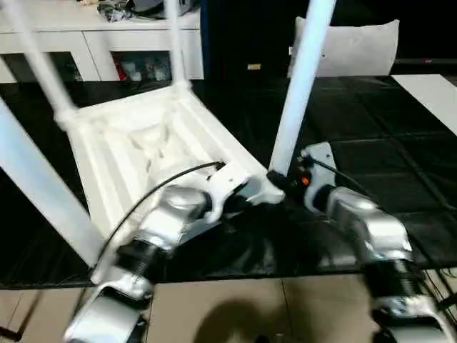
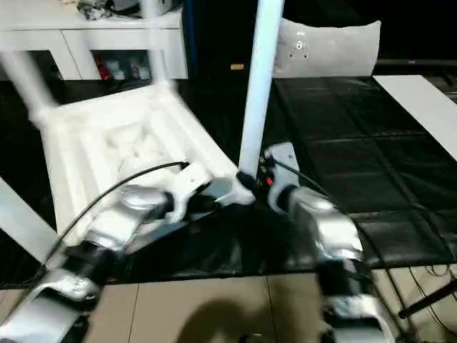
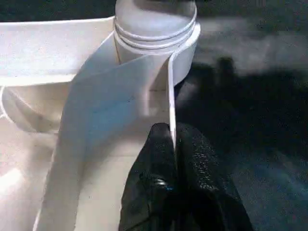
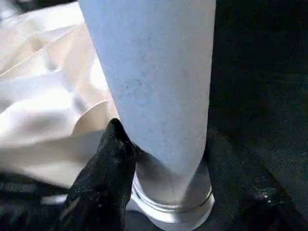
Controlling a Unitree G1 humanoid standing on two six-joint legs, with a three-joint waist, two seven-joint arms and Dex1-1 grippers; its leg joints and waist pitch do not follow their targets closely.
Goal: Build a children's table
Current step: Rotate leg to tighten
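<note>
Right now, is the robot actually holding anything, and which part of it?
Yes. The left gripper pinches the thin side rim of the upturned table top, beside a corner socket. The right gripper closes around the base of the leg standing in that socket.

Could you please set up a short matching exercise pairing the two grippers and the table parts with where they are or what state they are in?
Things:
1. left gripper
2. right gripper
3. table top
4. pillow

States:
A. lying upside down on the dark mat, ribbed underside up
B. fingers either side of the near leg's base
C. pinching the table top's thin rim
D. white, behind, beyond the mat

Pairs: 1-C, 2-B, 3-A, 4-D
</note>
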